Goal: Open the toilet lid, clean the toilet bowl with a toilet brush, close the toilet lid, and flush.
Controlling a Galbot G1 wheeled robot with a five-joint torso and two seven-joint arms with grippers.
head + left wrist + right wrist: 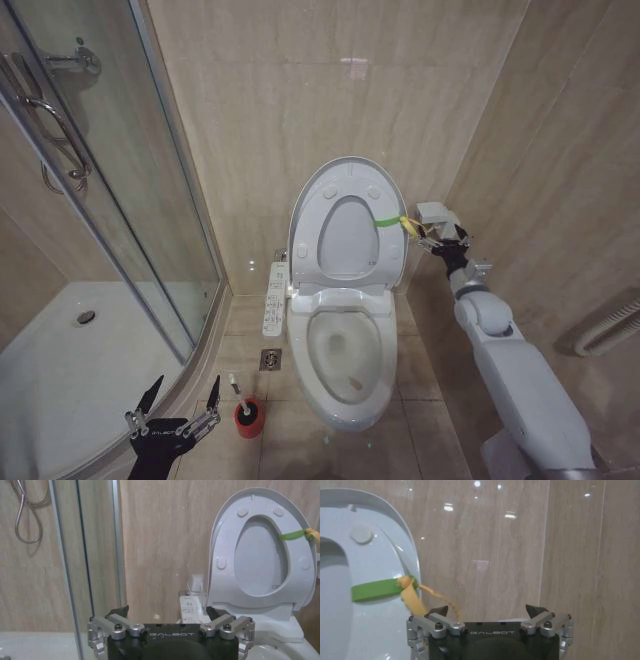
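The toilet lid (345, 225) stands upright against the wall, the toilet bowl (345, 360) exposed. The right gripper (432, 237), jaws released, sits beside the strap (388, 221). The left gripper (175, 405), jaws spread, hovers near the toilet brush (240, 395): light, thin, stiff-looking handle, best pinched high; shower glass crowds its left

The word GALBOT stands in pale letters on the dark body of the left gripper (170, 620), and the same word on the right gripper (490, 617). The white control panel (274, 298) left of the toilet bears marks too small to read
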